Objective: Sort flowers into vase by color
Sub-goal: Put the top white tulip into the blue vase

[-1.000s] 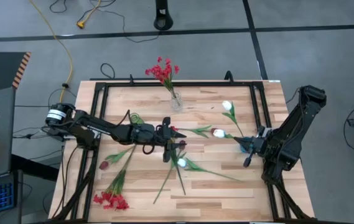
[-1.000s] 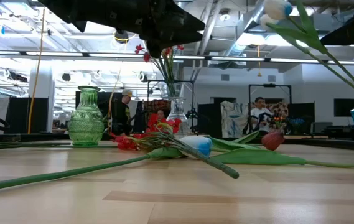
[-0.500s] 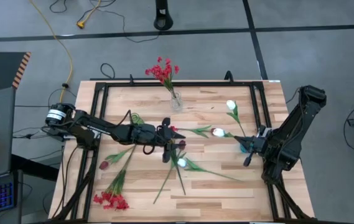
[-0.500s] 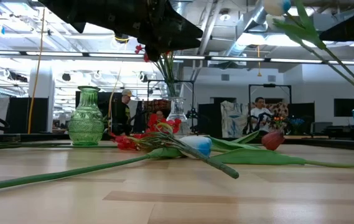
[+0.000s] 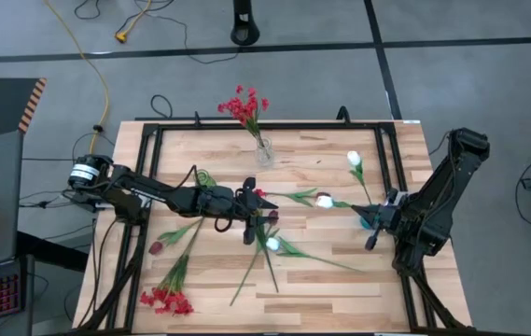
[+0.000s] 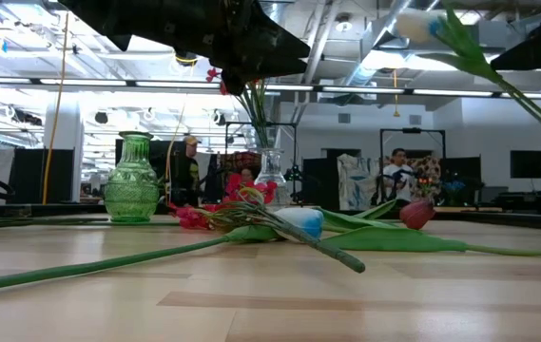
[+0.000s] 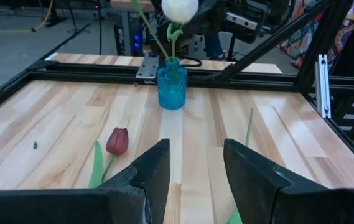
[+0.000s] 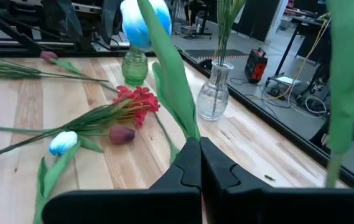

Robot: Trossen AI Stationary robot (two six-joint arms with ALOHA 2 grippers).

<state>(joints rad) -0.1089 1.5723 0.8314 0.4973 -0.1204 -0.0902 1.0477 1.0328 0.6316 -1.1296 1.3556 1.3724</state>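
a: right gripper is pinched tight on a white tulip's stem, over by the blue vase at the right side of the table. bud's up in the air, stem leaning.

b: a second white tulip already stands in that blue vase, leaning toward the far edge. left gripper?

a: hanging over mid-table, fingers apart, nothing between them. just past it a maroon tulip lies flat on the wood, then the blue vase straight beyond.

b: what's cluttering the middle?

a: a tangle. one white tulip lies flat beside other green stems, its own long stem running off to the right, a red spray lies in among them, right under the left arm.

b: and the rest of the flowers?

a: red spray at the near left corner, another maroon bud beside its stem. red sprays stand in the clear vase at the far edge. green vase sits on the left side of the table.

b: anything behind?

a: two people in the room beyond, well away from the table.
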